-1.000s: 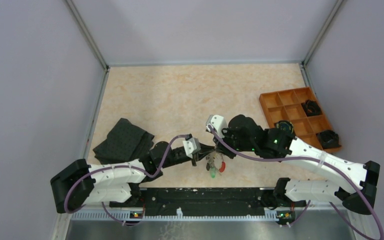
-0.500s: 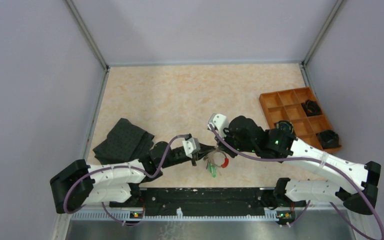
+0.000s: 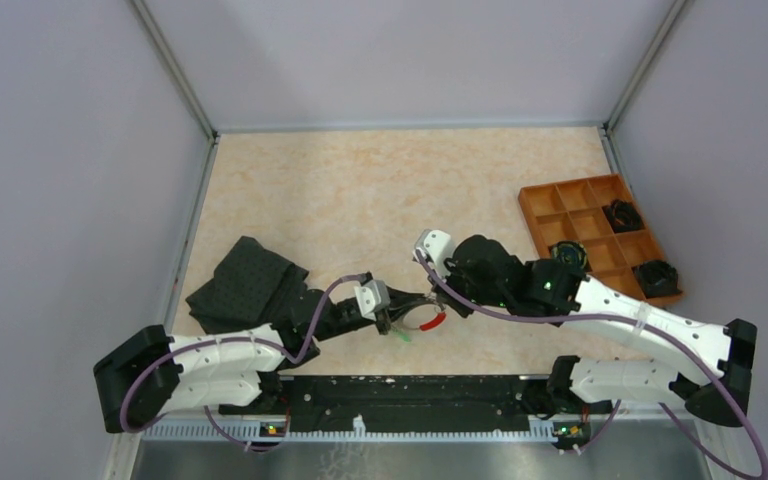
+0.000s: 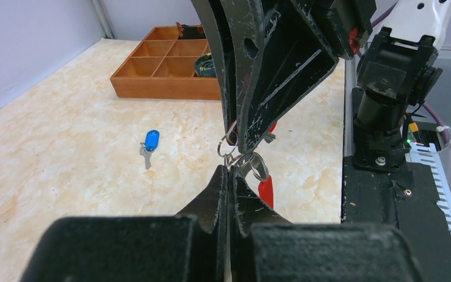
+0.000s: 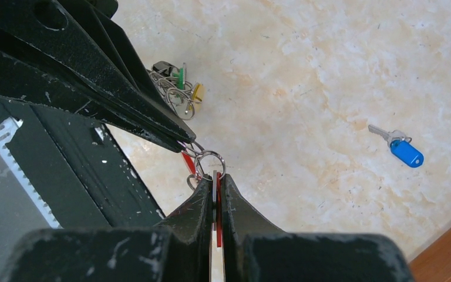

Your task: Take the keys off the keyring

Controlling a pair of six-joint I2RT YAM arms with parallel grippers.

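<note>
Over the marbled table's near edge, right fingers clamp the keyring while left fingers pinch its wire, seemingly bracing it; a blue key lies freed.

Bright, even light, faint soft shadows on the table, blurred near foreground in both wrist views.

On my feed, the table has a beige, marble-patterned top, evenly lit with soft shadows. Plain lavender-grey walls close its far, left and right edges, joined at the far corners by slim metal posts. A black rail runs along the near edge.
</note>
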